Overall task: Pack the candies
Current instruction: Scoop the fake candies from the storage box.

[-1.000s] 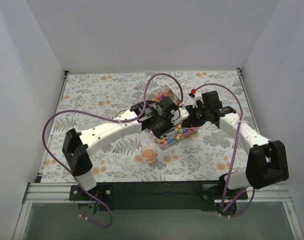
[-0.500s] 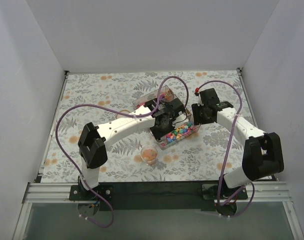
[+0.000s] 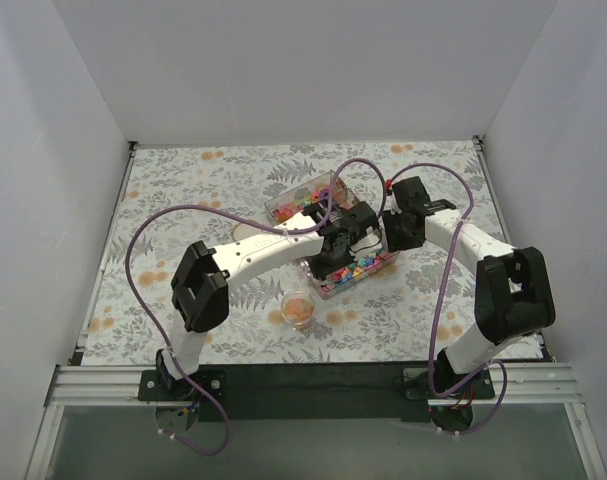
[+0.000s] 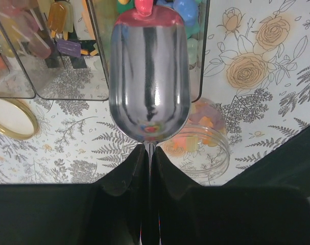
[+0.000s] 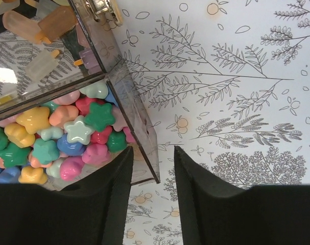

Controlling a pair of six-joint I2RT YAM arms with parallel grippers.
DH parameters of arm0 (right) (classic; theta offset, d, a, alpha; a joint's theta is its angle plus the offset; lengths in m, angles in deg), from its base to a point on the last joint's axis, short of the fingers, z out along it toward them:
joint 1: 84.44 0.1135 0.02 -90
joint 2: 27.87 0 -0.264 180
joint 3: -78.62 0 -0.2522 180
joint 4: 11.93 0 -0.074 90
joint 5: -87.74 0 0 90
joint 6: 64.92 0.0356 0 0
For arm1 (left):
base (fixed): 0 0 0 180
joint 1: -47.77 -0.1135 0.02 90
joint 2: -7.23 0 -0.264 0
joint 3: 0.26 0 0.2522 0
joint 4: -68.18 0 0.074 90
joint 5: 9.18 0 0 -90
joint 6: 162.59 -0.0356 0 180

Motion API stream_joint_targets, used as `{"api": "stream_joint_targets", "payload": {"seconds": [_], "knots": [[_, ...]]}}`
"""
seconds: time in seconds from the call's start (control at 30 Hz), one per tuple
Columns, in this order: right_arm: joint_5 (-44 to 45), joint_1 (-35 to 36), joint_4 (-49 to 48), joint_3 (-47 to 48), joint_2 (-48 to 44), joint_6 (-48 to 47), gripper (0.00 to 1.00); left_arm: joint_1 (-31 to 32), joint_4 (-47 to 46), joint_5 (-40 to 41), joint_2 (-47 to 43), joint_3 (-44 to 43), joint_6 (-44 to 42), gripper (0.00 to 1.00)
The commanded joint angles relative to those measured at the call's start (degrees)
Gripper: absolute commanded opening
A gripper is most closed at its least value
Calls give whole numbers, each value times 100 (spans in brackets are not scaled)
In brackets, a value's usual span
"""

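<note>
The candies (image 3: 356, 267) are small bright star and blob shapes filling the near part of a clear box (image 3: 326, 290); the right wrist view shows them close up (image 5: 78, 130) behind the box wall (image 5: 139, 127). My left gripper (image 4: 149, 153) is shut on the thin handle of a metal scoop (image 4: 148, 87), whose far end reaches over the box beside a red candy (image 4: 143, 6). My right gripper (image 5: 152, 158) is open at the box's right corner, with the wall's edge between its fingers. From above, both grippers, left (image 3: 343, 238) and right (image 3: 398, 228), flank the box.
A small clear jar (image 3: 299, 308) with orange pieces stands on the leaf-printed cloth in front of the box, and its rim (image 4: 223, 153) is just right of the scoop. A gold lid (image 4: 6, 120) lies to the left. The box's rear compartment (image 3: 301, 196) holds popsicle-shaped sweets (image 5: 42, 23).
My left arm has turned and come down, lowering the scoop over the box's near end. The right arm has folded in closer, its gripper staying by the box's right corner.
</note>
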Motion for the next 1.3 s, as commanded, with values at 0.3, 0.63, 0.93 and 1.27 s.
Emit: {"api": "stream_joint_targets", "payload": {"seconds": [0.3,0.63,0.93,1.27], "knots": [[-676,-7,-359,75,84,-275,1,43,-184,-130,213,-248,-341,0],[-949,99,-596,-109,14,-336,1,52,-474,-561,670,-415,-544,0],[-1124,107,-824,-285,-161,-345,1,43,-1221,-772,758,-178,-720,0],[-1318,107,-1079,-514,-223,-266,1,26,-2495,-1246,644,497,-816,0]]}}
